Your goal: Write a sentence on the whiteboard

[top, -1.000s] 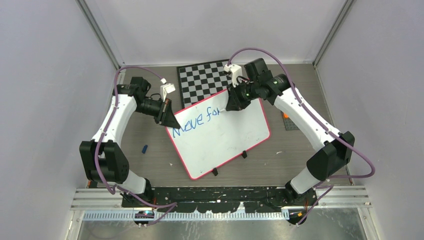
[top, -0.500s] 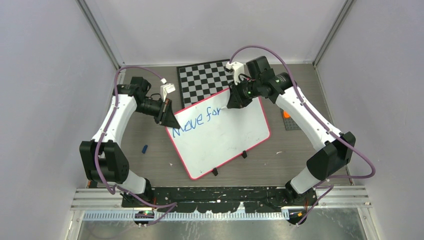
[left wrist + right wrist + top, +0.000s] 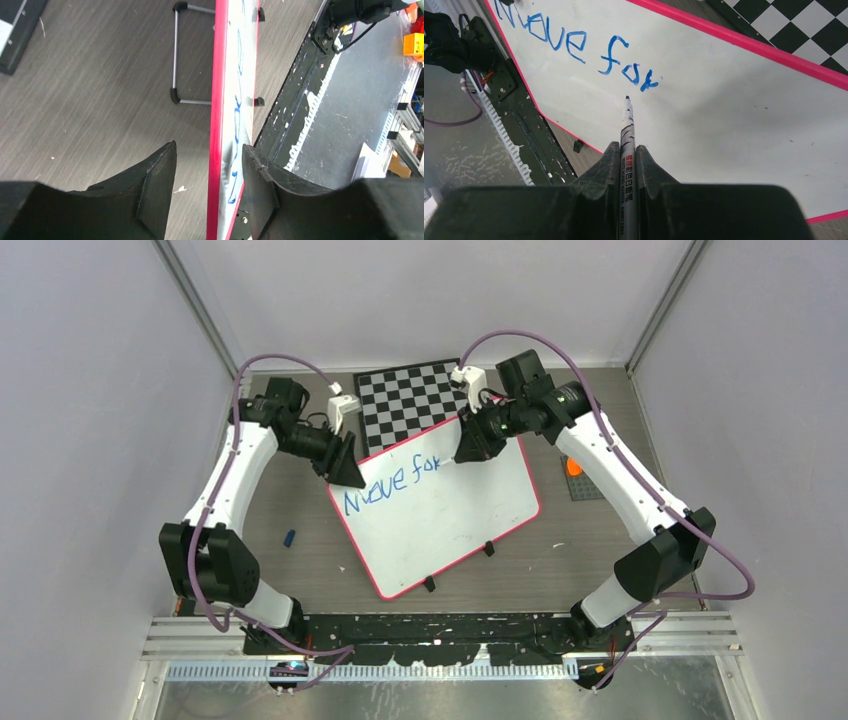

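Observation:
The whiteboard [image 3: 450, 525] stands tilted on the table, with a red-pink rim. Blue lettering [image 3: 390, 483] on its upper left reads "Move for"; it also shows in the right wrist view [image 3: 574, 45]. My right gripper [image 3: 468, 452] is shut on a grey whiteboard marker [image 3: 627, 130]. The marker tip sits just below the "r", over the white board face [image 3: 734, 100]. My left gripper [image 3: 345, 468] is open at the board's upper left corner. Its jaws straddle the board's rim [image 3: 218, 100] with a gap on the back side.
A black-and-white checkered board [image 3: 410, 400] lies behind the whiteboard. A small blue cap [image 3: 289, 538] lies on the table at the left. An orange block [image 3: 572, 468] sits on a dark plate at the right. A wire stand [image 3: 175, 55] props the board from behind.
The "r" of "for" has been finished and the marker has drawn back slightly. My left arm has shifted only slightly at the board's corner.

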`<state>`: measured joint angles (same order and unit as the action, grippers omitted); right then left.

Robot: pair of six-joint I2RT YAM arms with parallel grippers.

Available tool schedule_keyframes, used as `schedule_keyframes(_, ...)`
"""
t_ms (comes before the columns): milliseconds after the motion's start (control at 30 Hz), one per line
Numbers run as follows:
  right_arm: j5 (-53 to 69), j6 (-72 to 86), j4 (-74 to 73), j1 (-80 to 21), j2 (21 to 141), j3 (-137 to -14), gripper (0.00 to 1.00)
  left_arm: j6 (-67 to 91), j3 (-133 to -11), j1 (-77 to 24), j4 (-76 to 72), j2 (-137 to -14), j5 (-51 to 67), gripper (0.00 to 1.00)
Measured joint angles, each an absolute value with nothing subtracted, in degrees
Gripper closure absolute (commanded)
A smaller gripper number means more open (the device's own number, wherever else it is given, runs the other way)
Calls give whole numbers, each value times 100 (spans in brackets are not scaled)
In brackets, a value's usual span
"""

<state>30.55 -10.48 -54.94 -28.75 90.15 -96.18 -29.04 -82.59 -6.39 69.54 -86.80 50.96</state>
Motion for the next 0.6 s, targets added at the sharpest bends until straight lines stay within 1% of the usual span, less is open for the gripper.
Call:
schedule_keyframes(167, 3164, -1194, -5666, -2875, 8952, -9640, 100, -2630, -8569, -886, 6748, -8838, 5096, 47)
schedule_keyframes(233, 3168, -1221, -5704, -2875, 8949, -9660, 100, -2515, -8726, -1039, 6641, -9041, 5103, 51)
schedule_keyframes(333, 3162, -1271, -5741, -2875, 8949, -9664, 100, -2314, -8873, -1221, 6493, -9341, 5120, 62)
schedule_keyframes(433, 3131, -1347, -5758, -2875, 8947, -9664, 100, -2191, -9026, -1363, 6462, -9603, 5166, 77)
schedule_keyframes(467, 3100, -1374, -5758, -2875, 8947, -9664, 100, -2167, -9091, -1404, 6484, -9662, 5194, 83)
schedule_keyframes(533, 3028, -1444, -5758, -2873, 8947, -9664, 100, -2163, -9207, -1472, 6504, -9732, 5218, 92)
schedule_keyframes(600, 2965, -1503, -5765, -2864, 8936, -9664, 100, -2145, -9303, -1518, 6661, -9782, 5343, 97)
